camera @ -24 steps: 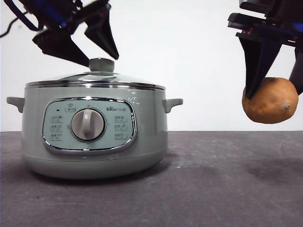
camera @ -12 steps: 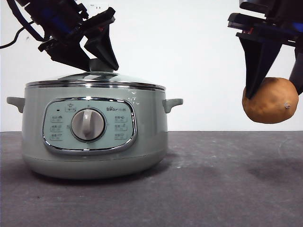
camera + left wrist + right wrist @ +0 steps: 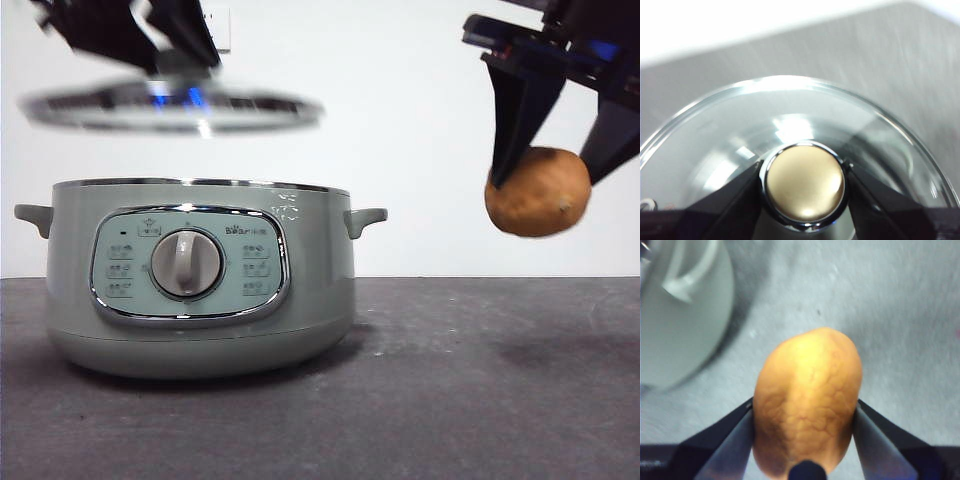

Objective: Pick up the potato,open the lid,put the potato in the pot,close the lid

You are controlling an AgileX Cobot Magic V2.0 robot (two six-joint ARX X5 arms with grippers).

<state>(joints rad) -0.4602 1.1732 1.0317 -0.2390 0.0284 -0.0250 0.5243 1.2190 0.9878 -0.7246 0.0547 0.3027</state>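
The sage-green pot (image 3: 200,275) stands on the dark table at the left of the front view, its mouth uncovered. Above it hangs the glass lid (image 3: 170,107), motion-blurred, held level in the air. My left gripper (image 3: 180,62) is shut on the lid's knob (image 3: 804,183), with the glass dome (image 3: 790,120) spreading around it. At the upper right, my right gripper (image 3: 548,165) is shut on the orange-brown potato (image 3: 538,192), which hangs well above the table. The right wrist view shows the potato (image 3: 807,400) between both jaws, with the pot's handle (image 3: 687,277) off to one side.
The pot carries a chrome-framed control panel with a central dial (image 3: 186,263) and two small side handles (image 3: 366,218). Bare dark tabletop (image 3: 480,380) lies between the pot and the potato. A white wall stands behind.
The left gripper closed on the knob and lifted the lid off the pot. The right gripper with the potato has risen a little and shifted toward the pot.
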